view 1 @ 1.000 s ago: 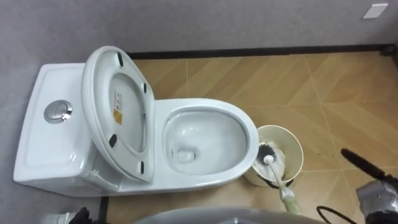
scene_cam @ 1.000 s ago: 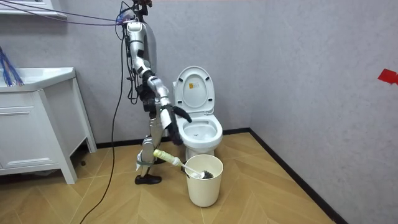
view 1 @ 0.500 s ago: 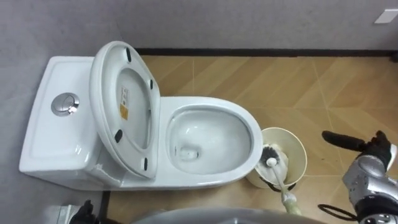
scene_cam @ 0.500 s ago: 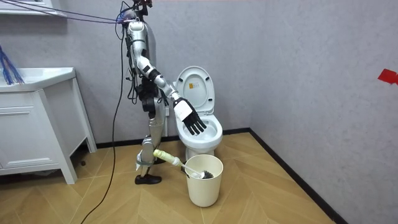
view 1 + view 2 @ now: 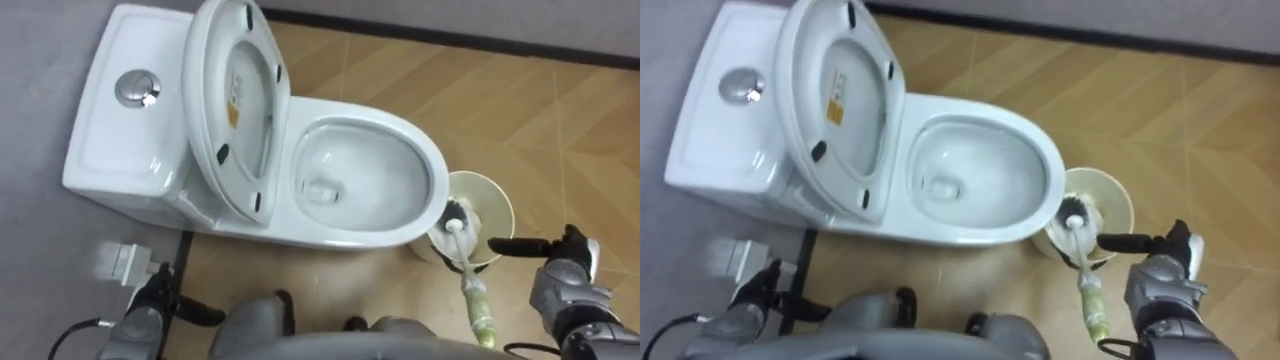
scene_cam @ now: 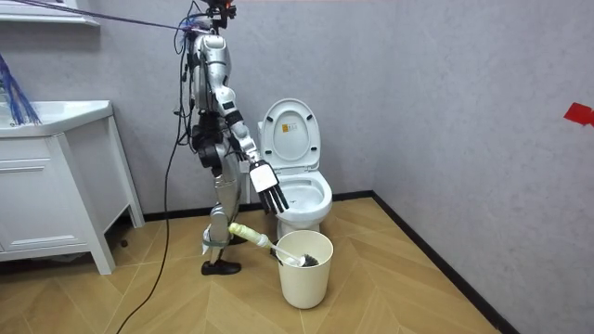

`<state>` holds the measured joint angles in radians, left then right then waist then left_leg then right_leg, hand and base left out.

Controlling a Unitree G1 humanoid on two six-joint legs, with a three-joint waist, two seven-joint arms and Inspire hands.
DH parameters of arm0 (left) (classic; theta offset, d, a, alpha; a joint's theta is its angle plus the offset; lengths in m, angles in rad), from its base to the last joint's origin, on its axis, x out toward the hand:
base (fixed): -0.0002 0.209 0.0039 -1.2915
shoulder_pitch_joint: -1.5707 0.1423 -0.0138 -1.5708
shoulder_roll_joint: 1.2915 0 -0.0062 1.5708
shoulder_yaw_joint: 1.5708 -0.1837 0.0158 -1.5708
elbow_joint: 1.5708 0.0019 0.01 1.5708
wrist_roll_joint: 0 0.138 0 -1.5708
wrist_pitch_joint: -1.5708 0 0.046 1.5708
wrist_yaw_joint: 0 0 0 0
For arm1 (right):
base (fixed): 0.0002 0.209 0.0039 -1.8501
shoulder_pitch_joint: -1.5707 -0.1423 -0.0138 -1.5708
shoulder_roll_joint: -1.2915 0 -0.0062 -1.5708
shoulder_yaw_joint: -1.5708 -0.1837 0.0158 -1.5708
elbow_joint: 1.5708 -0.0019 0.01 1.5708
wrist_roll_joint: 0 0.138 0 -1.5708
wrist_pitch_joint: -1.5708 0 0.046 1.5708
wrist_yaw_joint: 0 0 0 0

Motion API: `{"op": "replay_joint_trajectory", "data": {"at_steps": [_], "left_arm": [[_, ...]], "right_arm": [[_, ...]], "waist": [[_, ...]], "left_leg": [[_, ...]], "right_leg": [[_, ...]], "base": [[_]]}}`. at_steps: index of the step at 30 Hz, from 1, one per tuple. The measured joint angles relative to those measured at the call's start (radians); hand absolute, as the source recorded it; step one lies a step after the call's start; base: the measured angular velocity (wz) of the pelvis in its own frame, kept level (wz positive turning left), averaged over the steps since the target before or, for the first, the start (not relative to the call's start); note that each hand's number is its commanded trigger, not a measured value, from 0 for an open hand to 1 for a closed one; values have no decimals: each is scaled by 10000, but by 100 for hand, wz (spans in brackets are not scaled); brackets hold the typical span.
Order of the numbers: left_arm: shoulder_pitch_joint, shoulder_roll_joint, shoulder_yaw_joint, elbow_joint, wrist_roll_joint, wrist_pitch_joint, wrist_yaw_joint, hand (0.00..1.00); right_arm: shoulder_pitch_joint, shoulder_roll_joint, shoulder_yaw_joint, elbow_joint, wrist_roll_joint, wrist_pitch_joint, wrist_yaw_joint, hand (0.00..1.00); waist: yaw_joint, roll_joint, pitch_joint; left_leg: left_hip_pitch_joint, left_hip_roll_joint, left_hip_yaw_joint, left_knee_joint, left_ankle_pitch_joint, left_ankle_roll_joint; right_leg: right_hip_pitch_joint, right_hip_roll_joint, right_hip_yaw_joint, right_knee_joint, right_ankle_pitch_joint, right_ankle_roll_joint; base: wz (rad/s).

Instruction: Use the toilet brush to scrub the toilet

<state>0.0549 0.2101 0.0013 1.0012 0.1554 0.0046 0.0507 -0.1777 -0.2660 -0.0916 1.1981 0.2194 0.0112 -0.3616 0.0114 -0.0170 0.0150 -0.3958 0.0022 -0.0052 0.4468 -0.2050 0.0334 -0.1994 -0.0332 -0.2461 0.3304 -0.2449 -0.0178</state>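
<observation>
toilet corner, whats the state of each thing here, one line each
seat: raised, standing up at the tank
toilet bowl: uncovered, a little water at the bottom
brush: head down in the bucket, handle leaning out over its rim
bucket: upright on the floor beside the bowl
right hand: open, fingers straight, by the bucket, holding nothing
left hand: low beside the tank, idle

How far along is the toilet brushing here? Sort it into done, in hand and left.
Done: the toilet's seat stands raised. In hand: nothing; the open right hand hovers beside the bucket, where the brush stands. Left: grasping the brush and scrubbing the bowl.
</observation>
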Motion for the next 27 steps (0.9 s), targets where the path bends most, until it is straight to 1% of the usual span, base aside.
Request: {"op": "replay_joint_trajectory", "data": {"at_steps": [1,3,5,7,8,11,13,15,18,19,20,22,23,24,25,27], "left_arm": [[-89,11,-80,15,-101,-63,88,0],[-307,25,-255,23,-281,-92,234,0],[-695,-25,-594,10,-459,-98,519,0],[-952,-127,-863,-7,-459,-118,662,0],[-1155,-168,-1010,-25,-469,-181,757,0],[-1513,-171,-1284,-158,-539,-258,963,0],[-1782,-181,-1641,-447,-601,-270,1137,0],[-1920,-192,-1848,-555,-656,-290,1224,0],[-1950,-206,-2125,-808,-812,-355,1398,0],[-2023,-206,-2245,-866,-876,-373,1497,0],[-2132,-214,-2379,-877,-880,-373,1606,0],[-2326,-231,-2439,-890,-881,-388,1640,0],[-2449,-238,-2466,-892,-967,-420,1645,0],[-2483,-237,-2476,-911,-1046,-441,1646,0],[-2482,-231,-2496,-1114,-1060,-472,1650,0],[-2465,-219,-2514,-1559,-1089,-515,1654,0]], "right_arm": [[-151,-23,4,139,125,-13,-64,0],[-306,-98,82,259,368,-54,-165,0],[-666,-213,230,449,414,-123,-361,0],[-895,-311,302,531,422,-135,-377,0],[-980,-346,311,530,460,-168,-379,0],[-1224,-378,518,535,508,-198,-395,0],[-1486,-516,966,524,502,-198,-392,0],[-1616,-576,1229,571,475,-198,-368,0],[-1805,-595,1519,897,505,-185,-262,0],[-1823,-603,1613,893,560,-182,-241,0],[-1878,-603,1722,897,549,-168,-212,0],[-1899,-586,1864,879,449,-157,-180,0],[-1955,-591,1878,884,439,-157,-169,0],[-1964,-592,1878,885,438,-157,-170,0],[-1958,-593,1881,867,407,-194,-171,0],[-1976,-610,1879,805,389,-218,-174,0]], "waist": [[5,40,12],[71,60,12],[98,124,54],[136,203,142],[170,225,147],[216,211,168],[220,158,203],[226,165,206],[229,172,220],[229,189,250],[232,192,257],[242,215,285],[246,259,314],[255,275,323],[269,293,344],[291,304,355]], "left_leg": [[-294,-12,2,13,91,23],[-748,-16,15,44,211,31],[-1373,-137,4,116,379,56],[-1668,-151,15,114,504,94],[-1888,-156,26,106,581,112],[-2351,-205,109,47,771,131],[-2816,-331,206,-33,1008,175],[-3102,-352,263,7,1058,206],[-3364,-358,286,63,1067,220],[-3535,-357,275,152,1065,223],[-3776,-358,265,259,1061,229],[-4091,-347,267,398,1061,229],[-4259,-345,275,490,1061,229],[-4328,-340,280,530,1060,229],[-4480,-339,292,626,1050,236],[-4797,-347,314,799,1028,246]], "right_leg": [[-348,-36,-7,174,2,-4],[-934,-94,-10,447,2,-5],[-1722,-199,-7,891,-22,-40],[-2106,-283,-3,1099,-25,-40],[-2406,-345,5,1256,-38,-47],[-3035,-439,90,1452,-49,-60],[-3782,-591,248,1857,-86,-41],[-4118,-665,244,2029,-88,-46],[-4404,-701,242,2121,-93,-52],[-4577,-717,251,2249,-100,-58],[-4821,-731,271,2346,-122,-68],[-5143,-728,305,2567,-132,-81],[-5289,-725,313,2646,-149,-89],[-5353,-720,317,2676,-152,-94],[-5523,-718,373,2769,-192,-93],[-5912,-724,498,3019,-271,-92]], "base": [[0],[0],[0],[0],[0],[-1],[0],[0],[0],[0],[0],[0],[0],[0],[0],[0]]}}
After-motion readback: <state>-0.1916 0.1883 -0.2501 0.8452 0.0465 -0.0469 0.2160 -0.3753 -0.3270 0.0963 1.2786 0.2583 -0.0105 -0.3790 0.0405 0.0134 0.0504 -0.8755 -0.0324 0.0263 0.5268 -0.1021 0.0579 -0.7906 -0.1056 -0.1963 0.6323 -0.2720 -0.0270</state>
